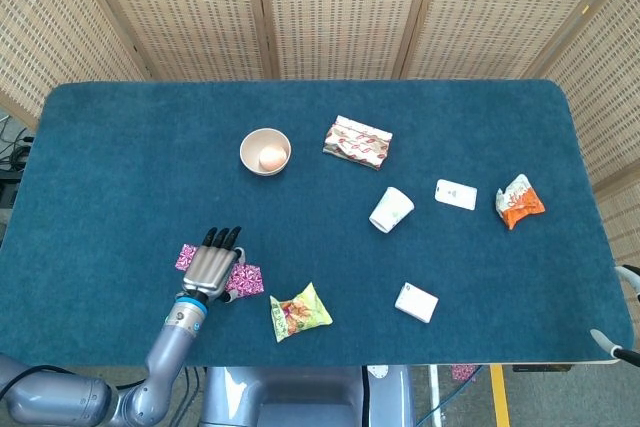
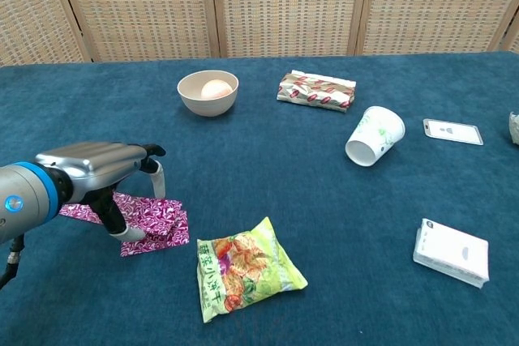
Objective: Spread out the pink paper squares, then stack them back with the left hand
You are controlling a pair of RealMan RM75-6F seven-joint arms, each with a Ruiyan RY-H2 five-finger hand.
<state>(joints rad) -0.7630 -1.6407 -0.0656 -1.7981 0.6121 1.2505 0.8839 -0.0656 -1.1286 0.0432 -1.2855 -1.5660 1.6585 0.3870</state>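
Three pink patterned paper squares lie near the front left of the blue table: one further left [image 1: 186, 256] [image 2: 79, 211], two nearer the snack bag [image 1: 248, 280] [image 2: 162, 228]. They touch or overlap under my left hand [image 1: 215, 269] [image 2: 101, 169], which hovers flat over them with its fingers stretched forward. Its thumb [image 2: 130, 233] points down onto the nearer squares. Nothing is pinched. Of my right hand [image 1: 612, 349] only dark tips show at the right edge of the head view.
A green snack bag [image 2: 243, 269] lies just right of the squares. Further back stand a bowl [image 1: 265, 151] with a pale ball in it and a wrapped packet [image 1: 357, 141]. A tipped paper cup [image 1: 391, 209], white card [image 1: 456, 194], orange bag [image 1: 519, 200] and white box [image 1: 416, 302] lie to the right.
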